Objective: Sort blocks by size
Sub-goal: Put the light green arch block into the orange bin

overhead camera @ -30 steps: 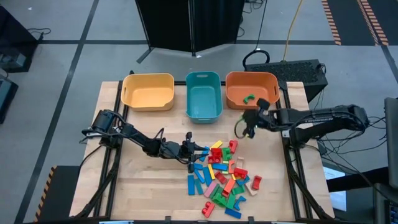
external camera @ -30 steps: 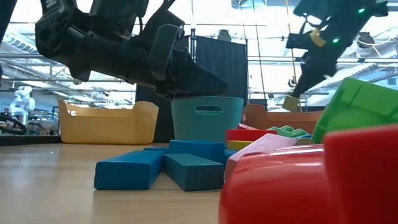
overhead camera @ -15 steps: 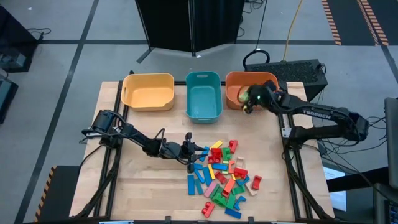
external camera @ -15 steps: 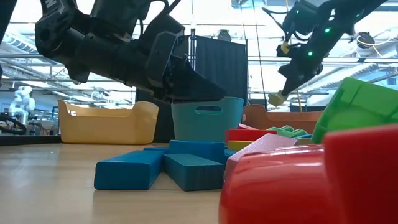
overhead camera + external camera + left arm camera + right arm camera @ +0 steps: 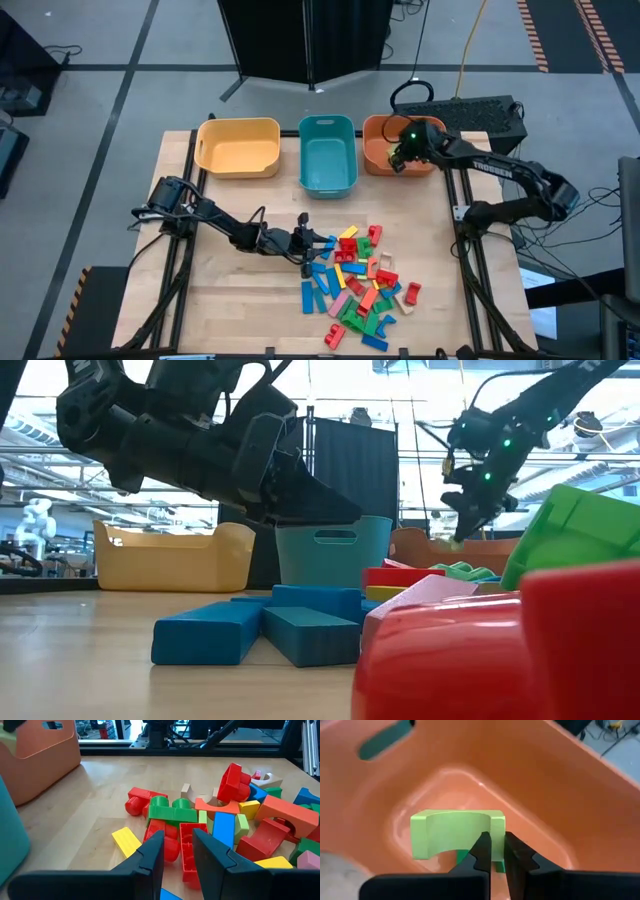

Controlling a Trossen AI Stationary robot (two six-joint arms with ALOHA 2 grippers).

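Where fingers (image 5: 496,851) pinch: green block (image 5: 451,832).

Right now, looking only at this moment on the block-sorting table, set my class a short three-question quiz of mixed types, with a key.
1. True or false: the right gripper is shut on a light green arch block above the orange bin.
2. Multiple choice: where is the left gripper?
A. Inside the yellow bin
B. Low over the near edge of the block pile
C. Over the teal bin
3. Short answer: is the left gripper holding a block?

Key
1. True.
2. B. It points at the pile, just short of a red brick.
3. No; the gap between its fingers shows only blocks lying on the table.
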